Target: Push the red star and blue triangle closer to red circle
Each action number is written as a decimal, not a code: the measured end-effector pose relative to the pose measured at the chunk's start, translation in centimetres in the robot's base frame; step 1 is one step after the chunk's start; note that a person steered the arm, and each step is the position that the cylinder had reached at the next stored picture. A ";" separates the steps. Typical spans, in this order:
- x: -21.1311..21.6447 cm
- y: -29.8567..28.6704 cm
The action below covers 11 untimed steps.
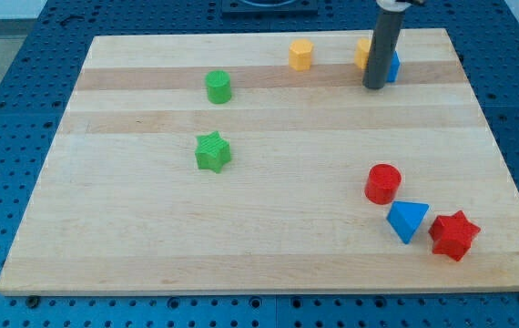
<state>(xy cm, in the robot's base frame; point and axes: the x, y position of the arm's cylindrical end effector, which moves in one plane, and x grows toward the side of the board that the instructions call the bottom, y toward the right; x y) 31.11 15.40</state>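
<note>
Seemingly nearly done: blue triangle [408,220] sits near red circle [383,183], at its five o'clock; red star [453,235] just beyond; my tip [374,87], a bare tool holding nothing, stands well apart at twelve.

Eight blocks sit on the wooden surface [269,255], two of each colour. Two are red: a red circle [383,183] and a red star [453,235]. Two are blue: a blue triangle [408,220] and a blue block [392,66] mostly hidden behind the rod. Two are green: a green cylinder [218,87] and a green star [212,151]. Two are yellow: a yellow hexagon [301,54] and a yellow block [362,52], partly hidden.
</note>
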 end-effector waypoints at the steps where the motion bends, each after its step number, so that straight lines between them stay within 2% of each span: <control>1: -1.7 0.6; 2: -2.2 1.2; 3: 2.6 1.6; 5: 15.8 4.2; 7: 25.5 13.0; 8: 30.7 12.1; 9: 29.4 9.4; 10: 24.8 6.9; 11: 23.1 3.5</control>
<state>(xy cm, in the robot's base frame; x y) 54.20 18.88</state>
